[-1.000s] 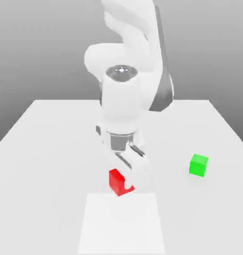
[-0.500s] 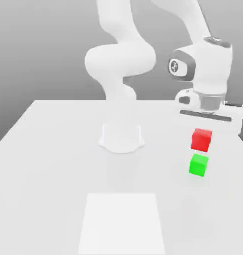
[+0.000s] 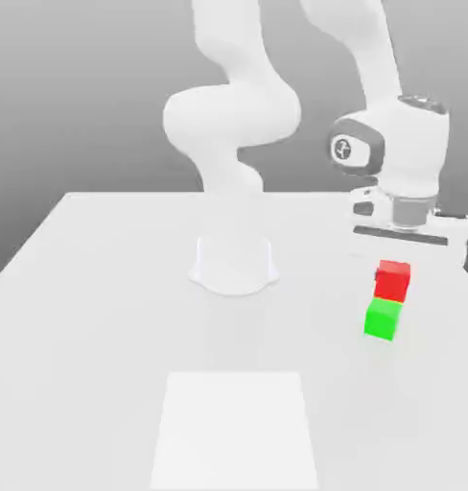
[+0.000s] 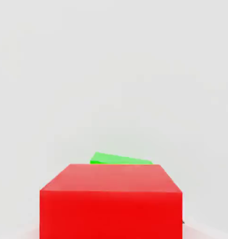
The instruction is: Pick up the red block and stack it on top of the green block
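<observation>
Exterior view: gripper [image 3: 392, 261] clamped on the red block [image 3: 392, 281], which sits directly below the hand. Green block [image 3: 382, 318] is under the red one, farther down from the hand, on the white table [image 3: 104, 336]; red is slightly offset toward the exterior view's right. Can't tell whether the blocks touch. Hand view: red block close to the hand, green partly hidden behind it, yaw not matched.

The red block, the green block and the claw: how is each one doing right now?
Red block: held by the claw, right above the green block, turned a little differently from it.
Green block: sitting on the table, not held.
Claw: shut on the red block, pointing down.
Table: flat, holding up the green block.
</observation>
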You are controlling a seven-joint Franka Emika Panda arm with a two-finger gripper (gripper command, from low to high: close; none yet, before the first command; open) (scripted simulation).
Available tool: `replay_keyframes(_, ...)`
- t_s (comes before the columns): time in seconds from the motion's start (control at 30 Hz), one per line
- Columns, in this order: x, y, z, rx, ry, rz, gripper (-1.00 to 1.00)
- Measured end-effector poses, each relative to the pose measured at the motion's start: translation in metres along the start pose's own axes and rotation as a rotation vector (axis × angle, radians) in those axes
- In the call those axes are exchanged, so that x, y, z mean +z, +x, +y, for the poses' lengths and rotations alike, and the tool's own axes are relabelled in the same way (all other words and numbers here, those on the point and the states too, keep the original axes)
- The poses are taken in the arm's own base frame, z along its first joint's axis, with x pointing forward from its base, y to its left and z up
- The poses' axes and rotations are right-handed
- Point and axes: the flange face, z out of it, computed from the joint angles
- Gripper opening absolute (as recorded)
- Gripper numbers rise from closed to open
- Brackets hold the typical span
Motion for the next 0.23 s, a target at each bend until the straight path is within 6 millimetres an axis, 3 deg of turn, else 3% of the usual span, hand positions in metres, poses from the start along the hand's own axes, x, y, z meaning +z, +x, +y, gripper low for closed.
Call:
replay_keyframes(0.2,0.019,0.001,0.003,0.006,-0.009,-0.007,-1.00)
replay_keyframes(0.23,0.022,0.001,0.003,0.007,-0.010,-0.009,1.00)
